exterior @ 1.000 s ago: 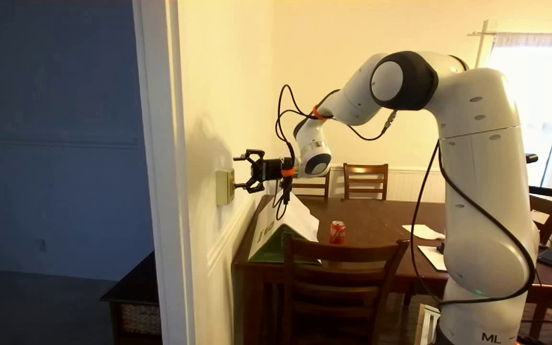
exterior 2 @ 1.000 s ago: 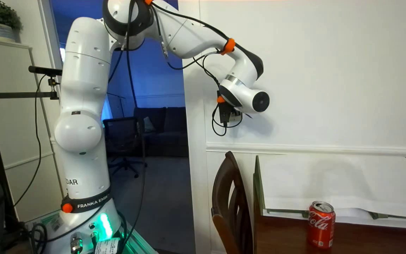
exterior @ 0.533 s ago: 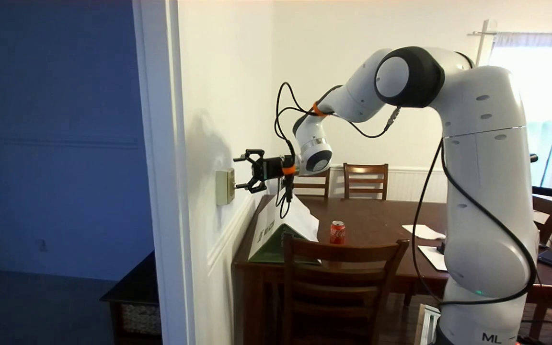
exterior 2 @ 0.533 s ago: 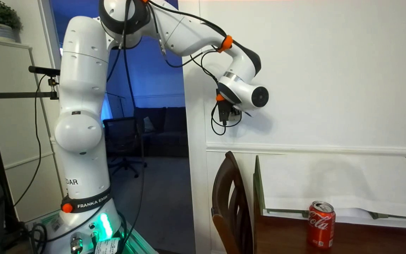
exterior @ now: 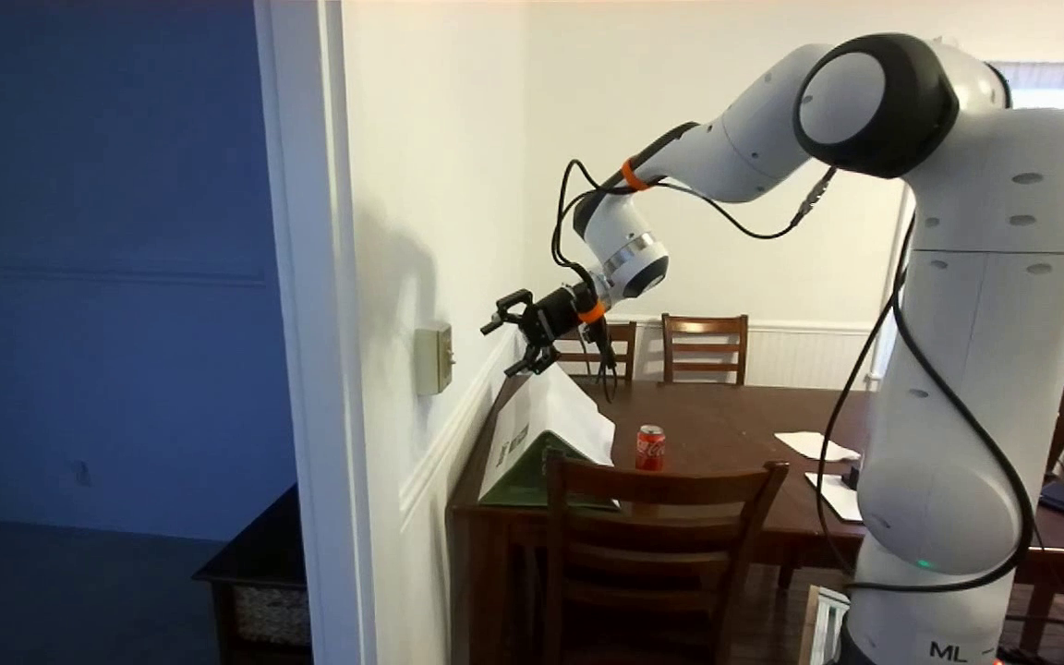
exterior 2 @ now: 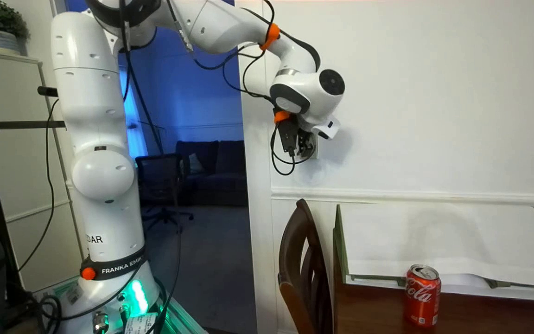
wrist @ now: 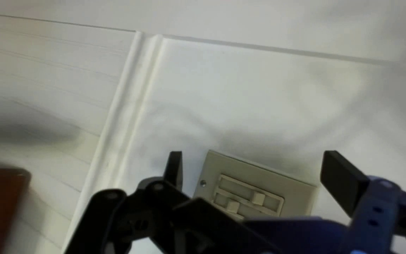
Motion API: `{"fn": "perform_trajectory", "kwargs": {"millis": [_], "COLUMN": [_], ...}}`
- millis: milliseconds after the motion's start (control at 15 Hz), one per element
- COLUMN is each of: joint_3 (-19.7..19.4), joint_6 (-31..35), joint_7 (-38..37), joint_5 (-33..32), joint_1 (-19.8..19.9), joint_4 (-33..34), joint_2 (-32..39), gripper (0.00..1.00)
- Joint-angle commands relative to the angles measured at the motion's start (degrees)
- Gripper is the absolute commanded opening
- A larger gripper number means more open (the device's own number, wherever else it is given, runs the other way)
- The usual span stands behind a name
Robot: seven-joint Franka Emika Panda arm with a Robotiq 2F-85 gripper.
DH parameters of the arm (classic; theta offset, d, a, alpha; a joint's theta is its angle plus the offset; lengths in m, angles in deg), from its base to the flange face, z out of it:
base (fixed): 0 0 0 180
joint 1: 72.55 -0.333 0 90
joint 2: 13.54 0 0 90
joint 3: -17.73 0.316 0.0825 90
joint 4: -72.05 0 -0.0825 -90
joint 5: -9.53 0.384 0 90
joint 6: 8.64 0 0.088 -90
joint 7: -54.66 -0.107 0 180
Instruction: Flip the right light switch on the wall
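A beige switch plate [exterior: 434, 358] is fixed on the white wall. In the wrist view the plate [wrist: 224, 162] shows two parallel sliders, and the view is turned sideways. The upper slider has its knob [wrist: 258, 198] toward the image right. The lower slider has its knob [wrist: 232, 206] toward the chair rail side and is partly hidden by the gripper. My gripper [exterior: 501, 348] is open and empty. It is apart from the wall and tilted downward. In the wrist view the gripper [wrist: 254, 173] has its fingers spread either side of the plate. An exterior view mostly hides the plate behind it.
A wooden table [exterior: 726, 416] stands along the wall with a red can [exterior 2: 422, 296] and a tented white and green board [exterior: 550, 434]. A chair [exterior: 666, 517] stands in front. A chair rail [exterior 2: 387, 195] runs below the plate. Door trim [exterior: 310, 277] edges the wall.
My gripper has drawn back from beside the switch plate and tilted downward. The arm's upper links have moved back, away from the wall. The exterior view's yellow tint has turned white.
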Motion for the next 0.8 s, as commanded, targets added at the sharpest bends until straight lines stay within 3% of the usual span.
{"fn": "perform_trajectory", "kwargs": {"millis": [0,333,733], "joint_3": [1.90,6.69,11.91], "joint_6": [7.35,12.87,12.18], "joint_7": [-4.55,-12.38,-24.33], "joint_5": [-13.53,-32.92,-56.27], "joint_1": [-0.40,-0.54,-0.07], "joint_4": [-8.25,-15.02,-19.63], "joint_2": [-11.63,-25.32,-40.06], "gripper": [1.00,1.00,1.00]}}
